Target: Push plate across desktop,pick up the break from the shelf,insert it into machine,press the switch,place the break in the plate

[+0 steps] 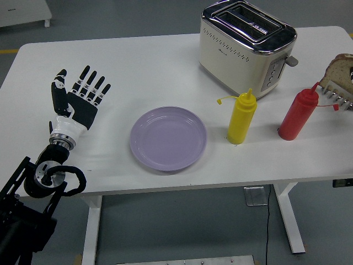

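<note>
While fully spread, left robot hand [77,102] holds nothing.

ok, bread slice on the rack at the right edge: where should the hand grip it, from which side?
Grip the bread slice by its top crust edge, coming from above. It stands on edge in the rack, so the lower part sits between the rack's tines and only the top is free. Only a fingertip of the right hand is in view.

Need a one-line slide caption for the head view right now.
Left hand open over the white table, apart from the purple plate; toaster, yellow bottle and red bottle beyond.
</note>
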Motion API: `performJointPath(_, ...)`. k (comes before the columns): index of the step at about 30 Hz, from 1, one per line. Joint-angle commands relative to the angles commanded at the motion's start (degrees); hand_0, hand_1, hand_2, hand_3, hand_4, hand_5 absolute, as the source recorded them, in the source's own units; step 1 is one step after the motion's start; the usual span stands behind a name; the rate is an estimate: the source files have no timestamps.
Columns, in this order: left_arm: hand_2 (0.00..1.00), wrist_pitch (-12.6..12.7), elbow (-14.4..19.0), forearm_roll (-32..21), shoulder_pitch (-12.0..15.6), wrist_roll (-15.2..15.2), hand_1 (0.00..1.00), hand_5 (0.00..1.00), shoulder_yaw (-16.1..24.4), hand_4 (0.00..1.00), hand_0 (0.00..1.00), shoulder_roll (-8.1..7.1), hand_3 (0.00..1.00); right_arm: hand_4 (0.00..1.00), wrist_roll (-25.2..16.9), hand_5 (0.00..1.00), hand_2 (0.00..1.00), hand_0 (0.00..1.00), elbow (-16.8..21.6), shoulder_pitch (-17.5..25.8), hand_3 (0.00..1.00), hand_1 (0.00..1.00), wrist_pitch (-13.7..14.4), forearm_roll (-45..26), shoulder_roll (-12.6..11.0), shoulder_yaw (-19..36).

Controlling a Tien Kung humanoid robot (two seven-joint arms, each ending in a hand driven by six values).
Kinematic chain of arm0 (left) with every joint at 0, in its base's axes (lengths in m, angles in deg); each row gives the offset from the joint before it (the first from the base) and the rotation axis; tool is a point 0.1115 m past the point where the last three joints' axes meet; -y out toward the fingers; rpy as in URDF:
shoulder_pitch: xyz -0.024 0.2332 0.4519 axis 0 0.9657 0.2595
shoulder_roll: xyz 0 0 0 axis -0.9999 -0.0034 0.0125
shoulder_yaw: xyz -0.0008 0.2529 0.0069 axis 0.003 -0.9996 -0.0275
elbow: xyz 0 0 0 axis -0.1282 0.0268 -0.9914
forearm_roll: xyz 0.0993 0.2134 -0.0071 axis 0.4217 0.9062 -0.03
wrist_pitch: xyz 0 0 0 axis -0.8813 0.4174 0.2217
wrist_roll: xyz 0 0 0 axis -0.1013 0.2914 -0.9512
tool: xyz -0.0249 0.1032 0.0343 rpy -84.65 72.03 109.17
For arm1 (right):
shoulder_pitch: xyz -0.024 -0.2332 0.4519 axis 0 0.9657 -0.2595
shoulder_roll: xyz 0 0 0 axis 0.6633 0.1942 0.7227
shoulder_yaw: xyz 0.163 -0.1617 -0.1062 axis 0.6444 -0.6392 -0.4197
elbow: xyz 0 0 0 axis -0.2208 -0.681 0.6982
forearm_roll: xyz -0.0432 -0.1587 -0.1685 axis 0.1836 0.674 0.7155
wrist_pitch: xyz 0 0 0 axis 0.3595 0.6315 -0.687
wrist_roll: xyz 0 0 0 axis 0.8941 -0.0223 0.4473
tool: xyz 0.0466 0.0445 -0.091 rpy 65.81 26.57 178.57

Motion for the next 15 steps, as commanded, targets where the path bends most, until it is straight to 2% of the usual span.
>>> performJointPath(11,0.939,0.1,2.7,0.9,3.9,0.1,0.882,0.998,6.4,0.632,0.84,-1.71,0.828,0.442,0.7,0.002,0.478,0.313,7.1,-0.5,0.498,0.413,2.0,-0.7,-2.3,2.7)
performJointPath(12,0.936,0.1,2.9,0.5,4.4,0.1,0.876,0.998,7.0,0.632,0.839,-1.85,0.827,0.398,1.0,0.002,0.47,0.335,7.9,-0.7,0.491,0.396,2.3,-1.0,-2.4,2.9)
performJointPath(15,0.936,0.1,3.5,-0.5,5.4,-0.1,0.876,0.998,8.5,0.632,0.839,-2.07,0.827,0.398,1.8,0.002,0.47,0.335,9.8,-1.5,0.491,0.396,3.4,-1.6,-2.7,3.1)
